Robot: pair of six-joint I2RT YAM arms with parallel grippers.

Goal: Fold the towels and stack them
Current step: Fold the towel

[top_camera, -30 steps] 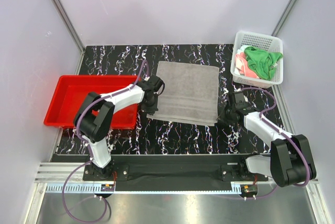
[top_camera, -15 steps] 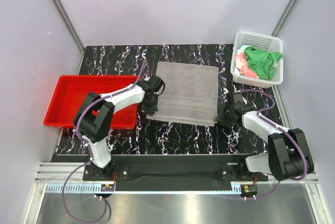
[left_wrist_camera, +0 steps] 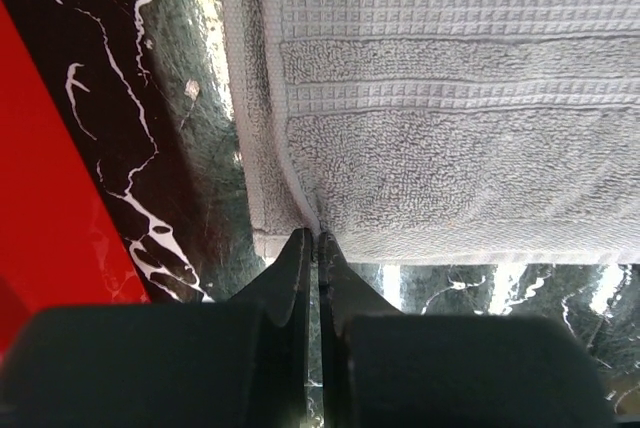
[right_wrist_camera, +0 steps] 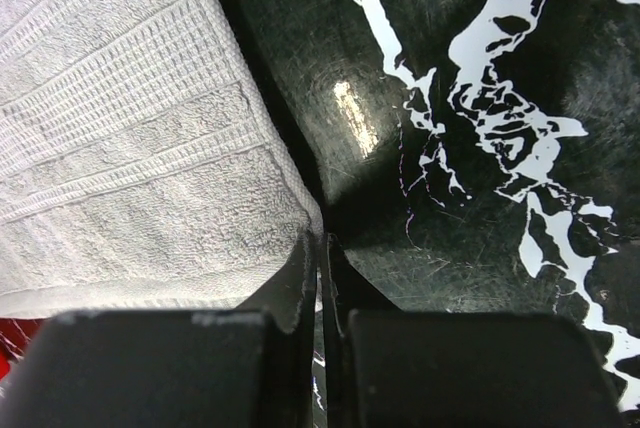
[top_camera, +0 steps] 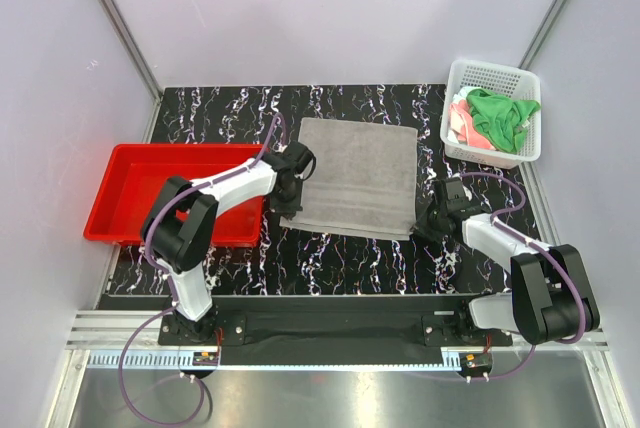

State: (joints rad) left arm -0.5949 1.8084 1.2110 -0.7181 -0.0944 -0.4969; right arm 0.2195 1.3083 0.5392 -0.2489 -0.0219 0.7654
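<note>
Now, your left gripper point(left_wrist_camera: 318, 238) is clamped on the grey towel point(top_camera: 355, 176) at its near left corner; your right gripper point(right_wrist_camera: 320, 240) pinches the near right corner; towel lies flat on the table point(top_camera: 340, 258); green towel point(top_camera: 500, 116) sits in the basket point(top_camera: 470, 73).

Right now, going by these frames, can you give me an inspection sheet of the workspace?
Surface: black marbled table, nothing spilled seen.
Job's things: grey towel spread flat mid-table; green towel and pink towel crumpled in the white basket at far right; a fourth cannot be made out.
Clutter: red tray left of the grey towel.
Grippers: left gripper shut on the grey towel's near left corner; right gripper shut at its near right corner, apparently pinching it.
Cables: purple cables loop off both arms.
Surroundings: pale walls, metal frame posts; nothing else seen.
</note>
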